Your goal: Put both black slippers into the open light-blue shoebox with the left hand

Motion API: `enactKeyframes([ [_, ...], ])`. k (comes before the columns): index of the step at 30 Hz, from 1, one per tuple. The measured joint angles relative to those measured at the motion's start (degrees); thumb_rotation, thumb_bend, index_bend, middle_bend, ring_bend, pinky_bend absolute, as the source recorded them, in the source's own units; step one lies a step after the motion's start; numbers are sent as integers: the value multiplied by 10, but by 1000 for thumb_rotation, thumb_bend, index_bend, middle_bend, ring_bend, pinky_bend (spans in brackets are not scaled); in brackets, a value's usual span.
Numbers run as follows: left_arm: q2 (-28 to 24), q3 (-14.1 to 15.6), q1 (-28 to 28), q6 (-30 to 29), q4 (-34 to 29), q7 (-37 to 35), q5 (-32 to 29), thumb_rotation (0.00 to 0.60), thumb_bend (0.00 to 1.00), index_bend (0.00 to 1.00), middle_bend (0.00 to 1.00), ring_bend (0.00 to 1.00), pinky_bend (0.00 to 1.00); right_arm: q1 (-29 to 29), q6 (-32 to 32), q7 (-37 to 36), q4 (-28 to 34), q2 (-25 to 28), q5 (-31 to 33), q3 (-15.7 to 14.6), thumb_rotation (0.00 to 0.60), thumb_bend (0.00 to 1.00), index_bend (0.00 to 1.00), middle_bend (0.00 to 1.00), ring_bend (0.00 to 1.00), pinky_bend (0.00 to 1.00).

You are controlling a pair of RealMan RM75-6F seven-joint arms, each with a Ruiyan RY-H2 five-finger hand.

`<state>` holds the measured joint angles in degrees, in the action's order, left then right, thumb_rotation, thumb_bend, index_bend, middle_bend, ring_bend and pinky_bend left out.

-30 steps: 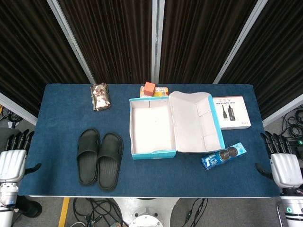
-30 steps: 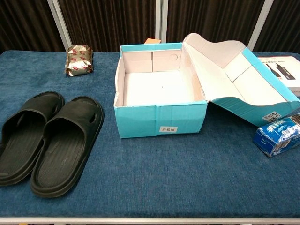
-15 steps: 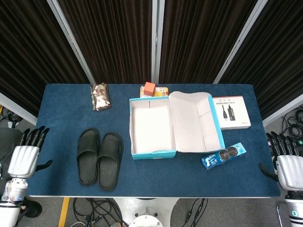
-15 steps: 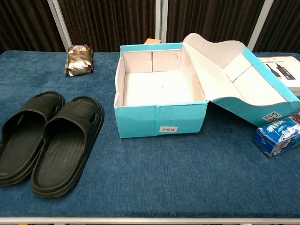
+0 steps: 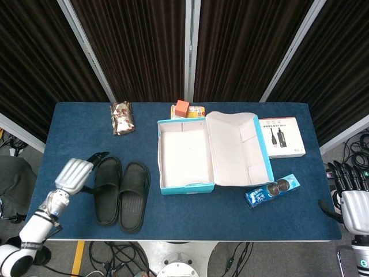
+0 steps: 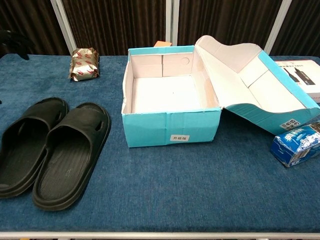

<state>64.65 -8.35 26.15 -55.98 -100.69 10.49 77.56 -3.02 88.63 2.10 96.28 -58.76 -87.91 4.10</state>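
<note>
Just beyond the fingertips of the left hand (image 5: 74,174), on their right-hand side, lie the 2 black slippers: the left slipper (image 5: 107,188) nearest, the right slipper (image 5: 134,195) touching it on the far side. Both rest flat on the blue table (image 5: 69,133), soles down, toes pointing away from the robot, so their long axes run across the fingers rather than parallel to the forearm. In the head view the fingers (image 5: 97,156) are spread and slightly curled, holding nothing; they reach over the table edge toward the toe end of the nearer slipper, though I cannot tell whether they touch it. The chest view shows no more than a dark blur at its upper left, too vague to name.

Further out from the fingers, past both slippers, stands the light-blue shoebox (image 5: 162,161), open, empty, its lid (image 5: 239,147) folded back to the far side. Neither slipper is in it yet.

The right hand (image 5: 351,202) hangs off the opposite table edge, fingers extended and apart, well clear of everything. Judged from this, the left hand is much the nearer to the slippers, and the coming grasp likely means closing across the slipper's narrow width.
</note>
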Motion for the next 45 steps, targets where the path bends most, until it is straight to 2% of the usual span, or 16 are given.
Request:
enactKeyframes([
  [7,14,-11,89,107,-16,55,-128,600,0,111,158,787,802,-2,-7,-5,-5,1,6,2,600,132,0,65,0,13],
  [13,24,0,156,128,-31,151,-268,600,0,87,128,789,803,-3,-10,-13,-10,0,9,4,600,132,0,66,0,14],
  [21,55,37,260,62,-69,315,-489,600,0,69,108,790,803,-5,-18,-31,-22,-2,12,3,600,133,0,67,0,15],
  [25,85,52,315,-2,-82,387,-593,600,0,68,108,791,803,-5,-22,-38,-29,-3,15,2,600,133,0,68,0,15],
  [28,108,59,345,-46,-87,427,-647,600,0,68,108,794,804,-6,-24,-43,-33,-4,18,3,600,133,0,68,0,15],
  [32,128,61,370,-71,-97,449,-694,600,0,68,108,795,803,-6,-28,-48,-37,-5,22,3,600,135,0,68,0,15],
  [36,142,58,385,-76,-101,456,-715,600,0,68,108,797,803,-8,-32,-52,-40,-6,23,3,600,136,0,69,0,15],
  [45,191,46,405,-102,-58,473,-765,600,0,68,108,798,803,-10,-41,-61,-49,-9,26,2,600,137,0,69,0,16],
])
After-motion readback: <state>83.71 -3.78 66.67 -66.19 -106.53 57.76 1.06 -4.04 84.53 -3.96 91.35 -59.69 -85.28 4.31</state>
